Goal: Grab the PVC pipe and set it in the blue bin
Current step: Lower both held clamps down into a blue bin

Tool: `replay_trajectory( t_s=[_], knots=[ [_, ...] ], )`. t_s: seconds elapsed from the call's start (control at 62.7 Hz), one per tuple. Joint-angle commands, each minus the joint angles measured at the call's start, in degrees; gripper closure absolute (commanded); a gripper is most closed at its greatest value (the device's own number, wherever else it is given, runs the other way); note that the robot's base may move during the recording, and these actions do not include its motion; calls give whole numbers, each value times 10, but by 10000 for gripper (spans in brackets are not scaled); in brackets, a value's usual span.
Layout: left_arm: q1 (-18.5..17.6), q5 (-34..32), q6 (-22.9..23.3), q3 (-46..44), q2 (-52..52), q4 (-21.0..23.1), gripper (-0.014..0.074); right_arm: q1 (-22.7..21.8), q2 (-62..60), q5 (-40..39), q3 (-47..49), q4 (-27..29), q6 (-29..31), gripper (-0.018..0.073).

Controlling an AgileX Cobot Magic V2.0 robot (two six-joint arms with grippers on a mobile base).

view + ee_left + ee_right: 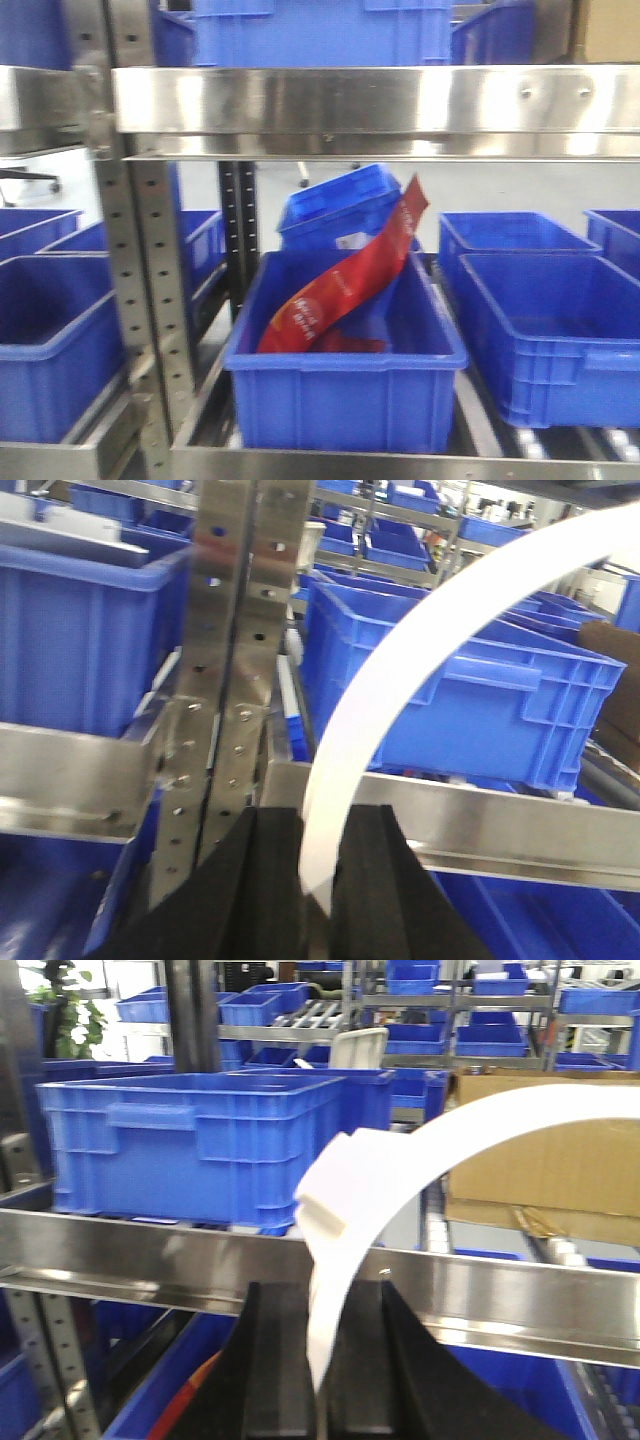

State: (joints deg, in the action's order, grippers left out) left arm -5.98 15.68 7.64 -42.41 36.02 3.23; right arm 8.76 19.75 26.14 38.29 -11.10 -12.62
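Note:
The PVC pipe (385, 670) is a white, bent length that rises from between the black fingers of my left gripper (322, 820), which is shut on it, and arcs up to the right. In the right wrist view the same white pipe (350, 1190), with a thicker collar on it, comes up from my right gripper (320, 1300), also shut on it, and curves off to the right. A blue bin (345, 358) stands mid-shelf in the front view. Neither gripper nor the pipe shows in that view.
A red packet (345, 280) leans in the middle bin. Several more blue bins (545, 330) fill the shelves. A steel rail (520, 825) crosses just beyond the left fingers, beside a perforated upright (235, 680). Another rail (150, 1255) and a cardboard box (540, 1180) lie ahead of the right gripper.

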Motion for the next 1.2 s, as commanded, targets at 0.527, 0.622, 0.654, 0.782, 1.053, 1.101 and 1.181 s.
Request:
replay_trajectory(
  t_s=[0.527,0.622,0.654,0.782,1.053,1.101,1.181],
  knots=[
    [1,-17,0,0,-3,0,707,-1,-1,-13,0,-5,3,721],
    [1,-17,0,0,-3,0,707,-1,-1,-13,0,-5,3,721],
    [1,-17,0,0,-3,0,707,-1,-1,-13,0,-5,3,721],
    [1,-17,0,0,-3,0,707,-1,-1,-13,0,-5,3,721],
    [1,-17,0,0,-3,0,707,-1,-1,-13,0,-5,3,721],
    [1,-17,0,0,-3,0,707,-1,-1,-13,0,-5,3,721],
    [1,-17,0,0,-3,0,707,-1,-1,-13,0,-5,3,721]
  ],
)
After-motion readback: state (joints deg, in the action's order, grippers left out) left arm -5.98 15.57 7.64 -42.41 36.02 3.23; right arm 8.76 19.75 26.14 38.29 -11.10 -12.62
